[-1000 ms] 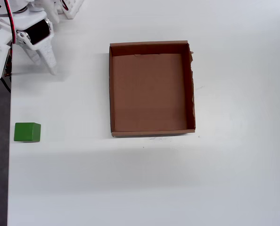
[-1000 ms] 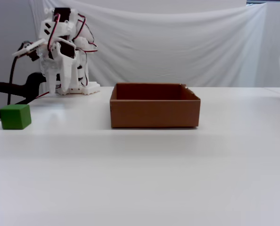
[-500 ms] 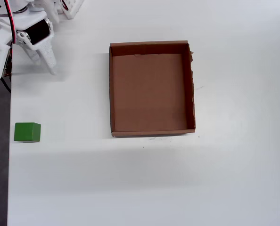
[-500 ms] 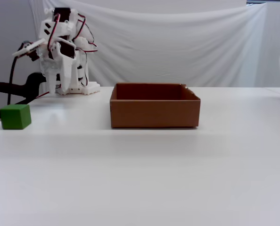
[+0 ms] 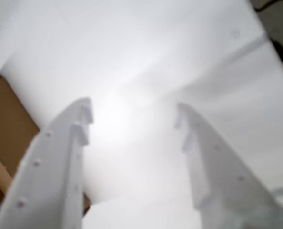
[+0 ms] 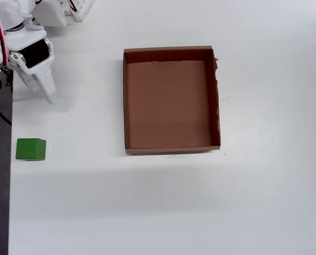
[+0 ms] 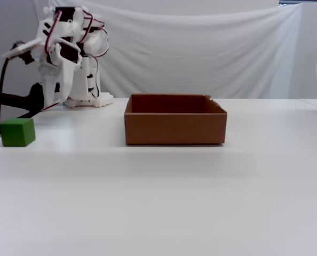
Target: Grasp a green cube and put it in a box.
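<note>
Since nothing is gripped yet, the task looks barely begun. Biggest item is the white table [image 6: 200,212], w/ the box [image 6: 171,53] as landmark: brown cardboard tray, low walls, empty inside, ragged edge on its right side in the overhead view. Arm sits well left of the box & toward the top of that view, by the table's corner. Its pincer [image 5: 134,117] is spread wide in the wrist view, both white fingers apart w/ only bare table between them. Green cube [image 6: 31,149] rests on the table well left of the box, near its lower corner level, apart from the pincer. Left to do: reach cube, grip, carry, drop in box.
</note>
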Controlling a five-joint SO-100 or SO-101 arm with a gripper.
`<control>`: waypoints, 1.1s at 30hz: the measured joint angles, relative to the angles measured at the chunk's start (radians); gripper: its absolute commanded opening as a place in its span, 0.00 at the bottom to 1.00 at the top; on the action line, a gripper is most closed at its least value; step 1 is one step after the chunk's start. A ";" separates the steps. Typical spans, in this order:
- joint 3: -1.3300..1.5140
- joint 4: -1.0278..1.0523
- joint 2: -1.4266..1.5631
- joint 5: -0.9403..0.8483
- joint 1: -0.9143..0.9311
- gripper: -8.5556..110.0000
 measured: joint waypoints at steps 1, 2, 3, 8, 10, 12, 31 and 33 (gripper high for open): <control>-0.074 0.005 -0.092 -0.021 0.014 0.26; -0.132 -0.002 -0.158 -0.040 0.021 0.26; -0.172 -0.006 -0.202 -0.061 0.032 0.26; -0.287 -0.066 -0.417 -0.163 0.064 0.29; -0.356 -0.077 -0.518 -0.190 0.077 0.29; -0.385 -0.077 -0.554 -0.207 0.083 0.29; -0.790 0.043 -1.025 -0.376 0.087 0.29; -0.795 0.041 -1.032 -0.396 0.080 0.29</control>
